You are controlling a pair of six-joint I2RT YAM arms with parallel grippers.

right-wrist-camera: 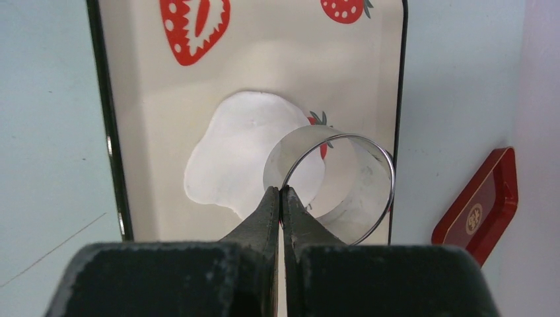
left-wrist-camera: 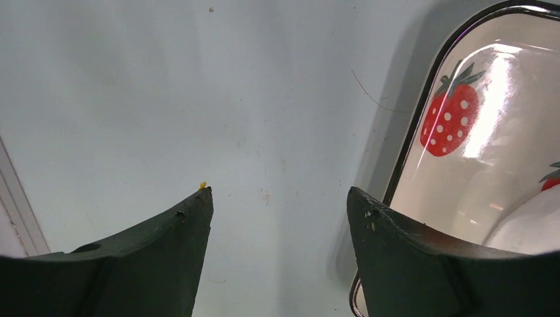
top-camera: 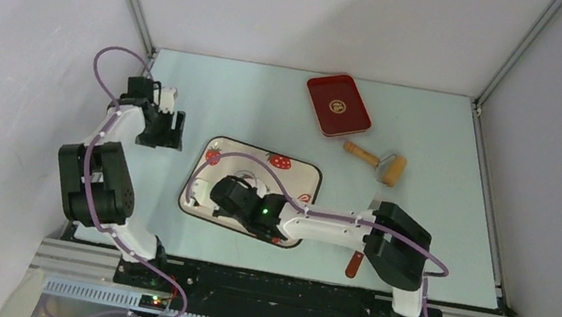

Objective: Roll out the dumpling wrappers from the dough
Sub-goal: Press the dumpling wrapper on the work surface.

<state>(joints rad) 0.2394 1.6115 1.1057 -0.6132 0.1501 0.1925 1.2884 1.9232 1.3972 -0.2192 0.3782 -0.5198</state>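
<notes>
The dough (right-wrist-camera: 238, 152) lies rolled flat, a white uneven sheet on the strawberry-print tray (right-wrist-camera: 145, 99). My right gripper (right-wrist-camera: 281, 191) is shut on the near rim of a silvery round ring cutter (right-wrist-camera: 370, 198). The cutter overlaps the dough's right edge; whether it touches the dough I cannot tell. From above, the right gripper (top-camera: 211, 194) hangs over the tray (top-camera: 301, 175) and hides the dough. My left gripper (left-wrist-camera: 280, 195) is open with nothing between its fingers, over bare table just left of the tray (left-wrist-camera: 475, 132). No separate dumpling wrappers are in view.
A red tray (top-camera: 338, 103) sits at the back right of the table, with a wooden roller (top-camera: 376, 159) just in front of it. A red-handled tool (top-camera: 354, 264) lies near the right arm's base. Frame posts and white walls close in the table on three sides.
</notes>
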